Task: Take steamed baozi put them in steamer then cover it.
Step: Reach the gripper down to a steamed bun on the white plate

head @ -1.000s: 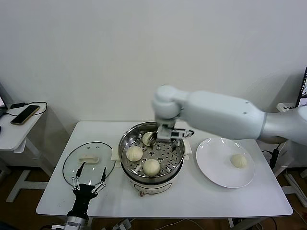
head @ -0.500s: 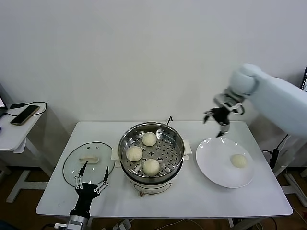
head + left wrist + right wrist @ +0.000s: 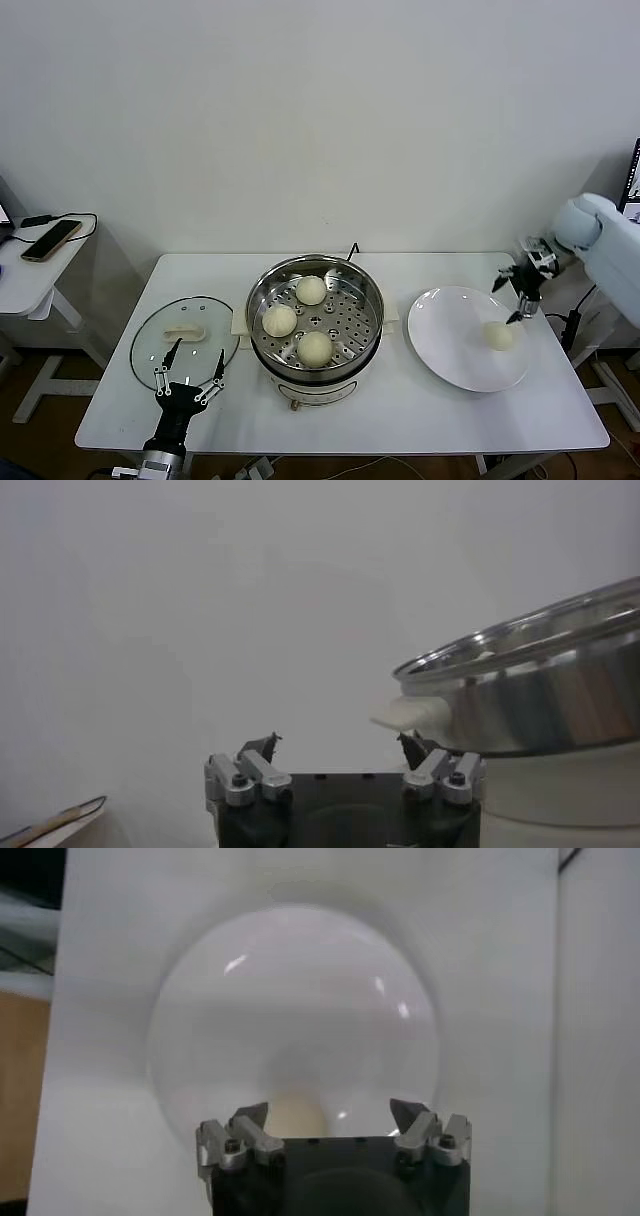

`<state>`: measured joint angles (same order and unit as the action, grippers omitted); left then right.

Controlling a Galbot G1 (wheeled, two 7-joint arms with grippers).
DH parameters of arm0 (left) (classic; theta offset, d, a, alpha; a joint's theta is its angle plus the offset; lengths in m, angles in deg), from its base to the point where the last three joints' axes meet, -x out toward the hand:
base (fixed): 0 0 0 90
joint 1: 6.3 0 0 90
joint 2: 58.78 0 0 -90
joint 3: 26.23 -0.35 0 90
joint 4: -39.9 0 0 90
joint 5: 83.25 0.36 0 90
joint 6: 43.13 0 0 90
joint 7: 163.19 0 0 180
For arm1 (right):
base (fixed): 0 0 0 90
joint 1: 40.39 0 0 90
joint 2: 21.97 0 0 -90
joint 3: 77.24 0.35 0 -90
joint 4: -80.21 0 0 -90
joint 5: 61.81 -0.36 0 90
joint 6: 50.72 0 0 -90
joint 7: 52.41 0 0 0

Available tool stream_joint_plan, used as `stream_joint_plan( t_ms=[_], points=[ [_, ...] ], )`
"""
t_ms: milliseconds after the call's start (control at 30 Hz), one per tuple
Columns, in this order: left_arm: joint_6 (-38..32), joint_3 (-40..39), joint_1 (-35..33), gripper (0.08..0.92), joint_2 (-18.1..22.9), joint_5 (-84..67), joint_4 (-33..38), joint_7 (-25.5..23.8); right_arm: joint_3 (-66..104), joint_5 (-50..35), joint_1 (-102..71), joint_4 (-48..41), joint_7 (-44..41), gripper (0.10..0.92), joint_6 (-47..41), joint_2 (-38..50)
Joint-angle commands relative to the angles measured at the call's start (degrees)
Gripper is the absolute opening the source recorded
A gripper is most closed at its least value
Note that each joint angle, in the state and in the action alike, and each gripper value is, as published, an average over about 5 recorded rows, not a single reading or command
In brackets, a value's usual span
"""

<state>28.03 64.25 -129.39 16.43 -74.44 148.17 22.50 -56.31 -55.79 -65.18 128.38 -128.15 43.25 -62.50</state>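
Three off-white baozi [image 3: 311,290] [image 3: 280,320] [image 3: 315,347] lie on the perforated floor of the shiny steamer [image 3: 262,288] at the table's centre. A fourth baozi [image 3: 498,335] [image 3: 296,1115] lies on a white plate [image 3: 445,330] [image 3: 290,1008] to the right. My right gripper [image 3: 512,298] [image 3: 330,1113] is open and empty just above and beside that baozi. The glass cover [image 3: 150,345] with its cream handle [image 3: 185,333] lies flat on the table to the left. My left gripper [image 3: 187,370] [image 3: 340,748] is open and empty, raised well above the table's front edge near the cover.
A phone [image 3: 51,239] lies on a small side table [image 3: 25,280] at the far left. The steamer's rim [image 3: 520,645] shows close by in the left wrist view. The table's right edge [image 3: 585,400] is just beyond the plate.
My right arm swung from over the steamer, where it left a baozi at the back, to the far right and came down over the plate. The left gripper barely moved.
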Motion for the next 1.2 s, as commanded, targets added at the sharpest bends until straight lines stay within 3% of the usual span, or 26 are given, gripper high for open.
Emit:
stream_joint_plan(
  t_ms=[33,667,933,1200],
  points=[
    [-0.08,0.16,-0.10,0.823,-0.02,-0.01,0.05,0.02,4.88,3.32,-6.95,-7.80,3.43,0.823,0.78,-3.07],
    [-0.40,0.59,-0.43,0.823,0.17,-0.03,-0.15,0.08,4.70,6.56,-6.91,-10.95,3.58,0.819,1.78,-7.88],
    [-0.40,0.55,-0.30,0.823,0.22,-0.03,-0.29,0.11,4.17,8.14,-6.27,-9.85,2.95,0.708,1.86,-7.02],
    [-0.38,0.38,-0.04,0.823,0.21,-0.03,-0.34,0.13,0.29,5.09,-1.74,-5.79,1.72,0.652,1.02,-4.68]
  ],
)
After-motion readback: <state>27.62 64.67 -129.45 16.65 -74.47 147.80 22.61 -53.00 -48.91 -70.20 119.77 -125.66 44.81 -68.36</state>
